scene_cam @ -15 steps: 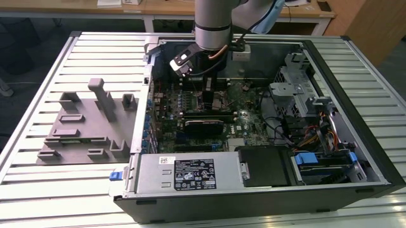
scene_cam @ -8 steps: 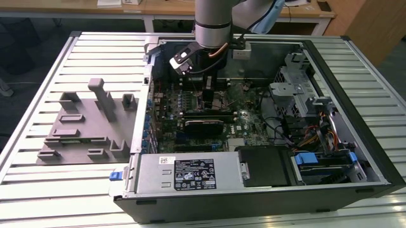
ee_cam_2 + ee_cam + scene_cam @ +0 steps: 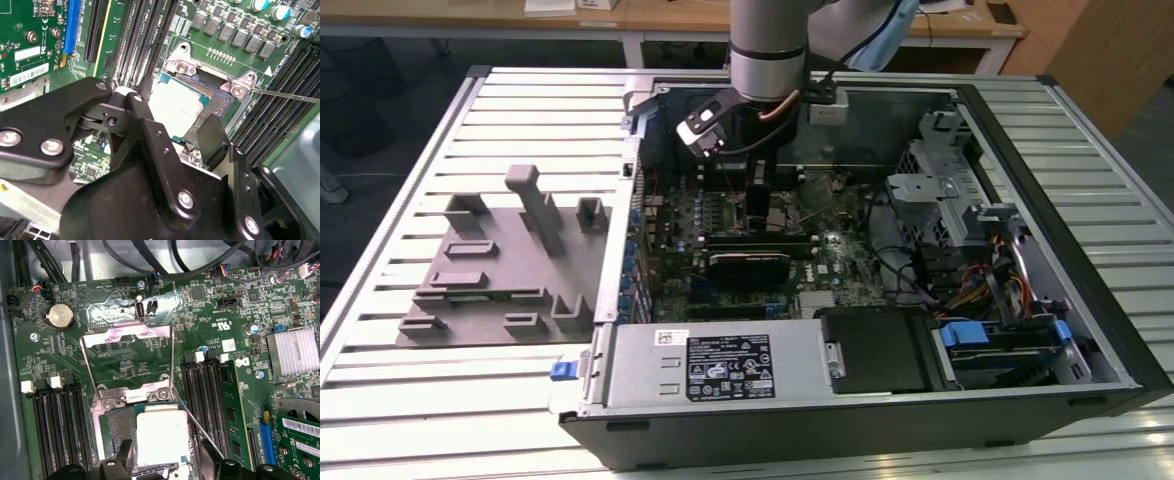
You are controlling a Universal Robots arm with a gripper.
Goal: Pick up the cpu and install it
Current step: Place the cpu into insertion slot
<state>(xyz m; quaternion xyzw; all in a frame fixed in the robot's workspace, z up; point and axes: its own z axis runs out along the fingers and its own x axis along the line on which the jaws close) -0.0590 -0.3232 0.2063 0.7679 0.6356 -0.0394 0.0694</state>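
The cpu (image 3: 162, 435), a flat square chip with a silvery top, rests loose on the open socket (image 3: 120, 427), shifted sideways so the bare pin field shows beside it. My gripper (image 3: 167, 462) straddles it, one black finger (image 3: 125, 457) on each side, and is not shut on the cpu. The second wrist view shows the cpu (image 3: 175, 102) between the fingers (image 3: 212, 135) of the gripper (image 3: 175, 120), with its near edge hidden behind the gripper body. In the exterior view the gripper (image 3: 754, 150) reaches down into the open computer case (image 3: 1067, 300) over the motherboard.
The socket's load plate (image 3: 130, 335) is flipped up and its thin lever (image 3: 200, 432) stands free. Memory slots (image 3: 60, 435) flank the socket. A finned heatsink (image 3: 292, 355) and cables (image 3: 200, 260) are nearby. A grey fixture tray (image 3: 507, 270) lies at the exterior view's left, and the power supply (image 3: 720, 365) sits at the case front.
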